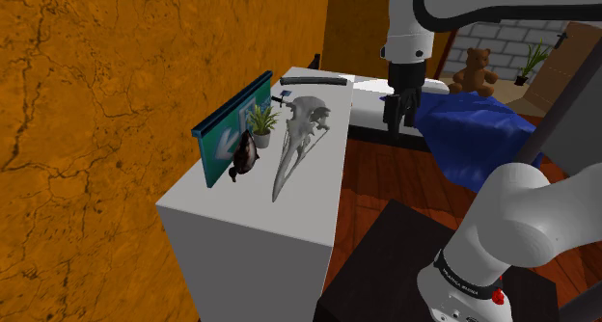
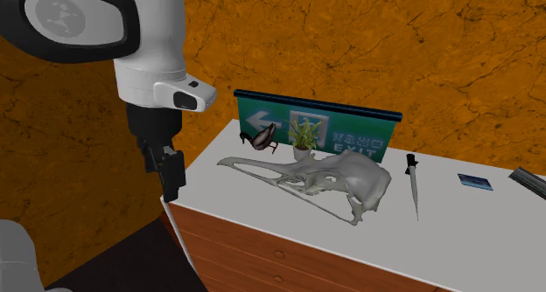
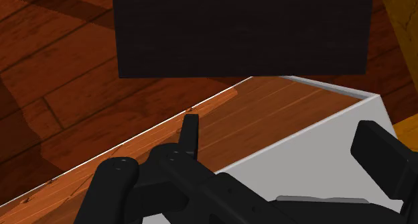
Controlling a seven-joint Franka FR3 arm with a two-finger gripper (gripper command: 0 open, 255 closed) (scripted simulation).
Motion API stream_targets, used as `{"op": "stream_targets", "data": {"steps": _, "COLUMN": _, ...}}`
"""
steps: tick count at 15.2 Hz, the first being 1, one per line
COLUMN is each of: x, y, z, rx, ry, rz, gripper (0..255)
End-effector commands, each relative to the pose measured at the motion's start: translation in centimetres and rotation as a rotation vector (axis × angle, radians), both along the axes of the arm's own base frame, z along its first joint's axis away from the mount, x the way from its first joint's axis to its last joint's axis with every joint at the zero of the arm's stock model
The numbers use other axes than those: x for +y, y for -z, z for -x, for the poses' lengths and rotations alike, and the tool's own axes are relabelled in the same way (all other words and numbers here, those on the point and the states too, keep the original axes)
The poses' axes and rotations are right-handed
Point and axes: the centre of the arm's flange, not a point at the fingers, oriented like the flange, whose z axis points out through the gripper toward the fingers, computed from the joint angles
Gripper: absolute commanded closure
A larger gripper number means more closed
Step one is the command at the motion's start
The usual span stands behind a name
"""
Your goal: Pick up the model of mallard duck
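White-topped dresser (image 2: 472,222) — duck model (image 2: 262,139), potted plant (image 2: 304,137), bird skull (image 2: 337,185), exit sign (image 2: 350,140), knife (image 2: 412,185), small card (image 2: 474,182)

Flat, even sim light at moderate brightness w/ crisp edges thru-out; white cabinet top (image 1: 289,219) reads brightest, its side greyer, & soft dark shadow bands cross the wood floor (image 3: 60,68) in wrist view.

On the dresser (image 2: 455,213), duck (image 2: 262,140) and plant (image 2: 304,135) stand side by side between sign (image 2: 350,124) and skull (image 2: 337,181); a knife (image 2: 412,185) lies beside the skull.
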Motion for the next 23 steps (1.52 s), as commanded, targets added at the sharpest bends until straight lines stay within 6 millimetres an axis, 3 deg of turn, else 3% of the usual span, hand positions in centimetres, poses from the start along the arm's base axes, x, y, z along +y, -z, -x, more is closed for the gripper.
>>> {"op": "stream_targets", "data": {"steps": 1, "x": 0.0, "y": 0.0, "z": 0.0, "rx": 0.0, "ry": 0.0, "rz": 0.0, "gripper": 0}}
{"op": "stream_targets", "data": {"steps": 12, "x": 11.3, "y": 4.7, "z": -7.9, "rx": -0.075, "ry": 0.186, "rz": 0.106, "gripper": 0}}
{"op": "stream_targets", "data": {"steps": 23, "x": 20.4, "y": 9.8, "z": -18.2, "rx": -0.15, "ry": 0.371, "rz": 0.212, "gripper": 0}}
